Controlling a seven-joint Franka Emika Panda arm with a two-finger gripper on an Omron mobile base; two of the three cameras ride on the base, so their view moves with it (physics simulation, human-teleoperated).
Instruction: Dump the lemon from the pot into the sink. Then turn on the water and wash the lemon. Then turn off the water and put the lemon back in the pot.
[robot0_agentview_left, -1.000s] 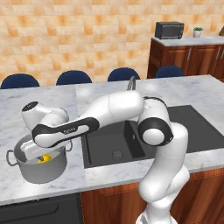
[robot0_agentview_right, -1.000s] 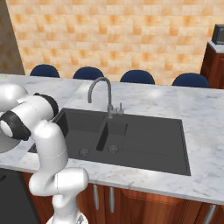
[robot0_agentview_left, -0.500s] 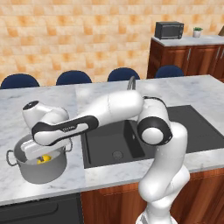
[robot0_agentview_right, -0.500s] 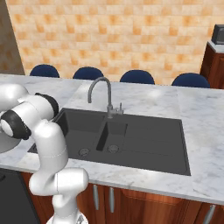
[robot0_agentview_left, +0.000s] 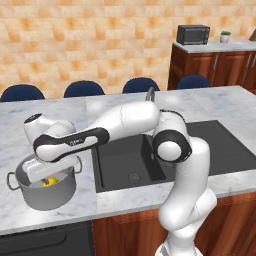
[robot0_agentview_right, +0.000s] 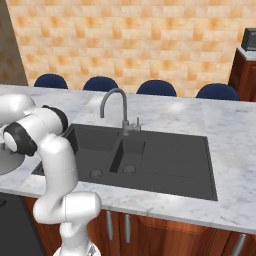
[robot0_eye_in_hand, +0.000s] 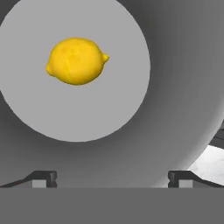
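The grey pot (robot0_agentview_left: 47, 192) stands on the marble counter left of the sink (robot0_agentview_left: 131, 161). The yellow lemon (robot0_agentview_left: 49, 182) lies on its pale floor. My gripper (robot0_agentview_left: 46, 176) hangs over the pot's mouth, pointing down into it. In the hand view the lemon (robot0_eye_in_hand: 76, 60) rests upper left on the pot's floor (robot0_eye_in_hand: 87, 109), with the pot's wall (robot0_eye_in_hand: 188, 87) curving round it. My gripper (robot0_eye_in_hand: 112, 179) is open with nothing between the fingertips (robot0_eye_in_hand: 43, 178), and the lemon is well apart from them. The dark double-basin sink (robot0_agentview_right: 165, 160) and the gooseneck faucet (robot0_agentview_right: 116, 97) appear dry.
Marble counter (robot0_agentview_left: 210, 102) surrounds the sink. Several blue chair backs (robot0_agentview_right: 157, 88) line the far side. A microwave (robot0_agentview_left: 192, 34) sits on a wooden cabinet at the back right. My own arm (robot0_agentview_left: 125, 122) stretches over the sink's left part.
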